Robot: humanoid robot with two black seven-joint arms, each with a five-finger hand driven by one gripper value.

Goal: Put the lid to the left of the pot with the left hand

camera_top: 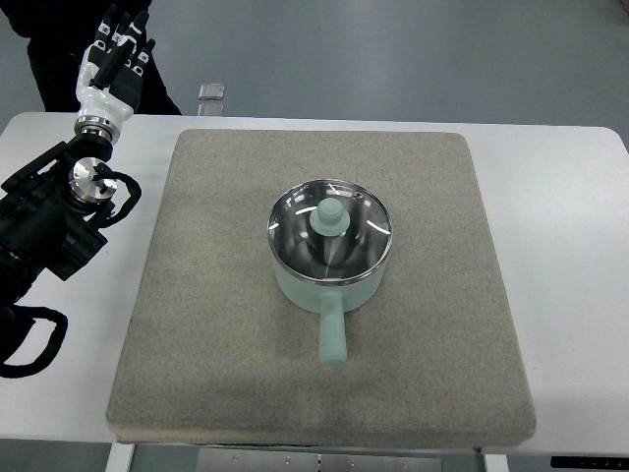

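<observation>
A mint-green pot [331,273] stands in the middle of the grey mat [216,324], its handle pointing toward the near edge. A glass lid [331,228] with a mint knob and a steel rim sits on the pot. My left hand [116,54] is raised at the far left corner of the table, well away from the pot, its fingers extended and holding nothing. Its black arm runs in from the left edge. No right arm shows.
The mat lies on a white table [560,246]. A small clear object [211,91] lies on the floor past the table's far edge. A dark figure [59,39] stands behind my left hand at the top left.
</observation>
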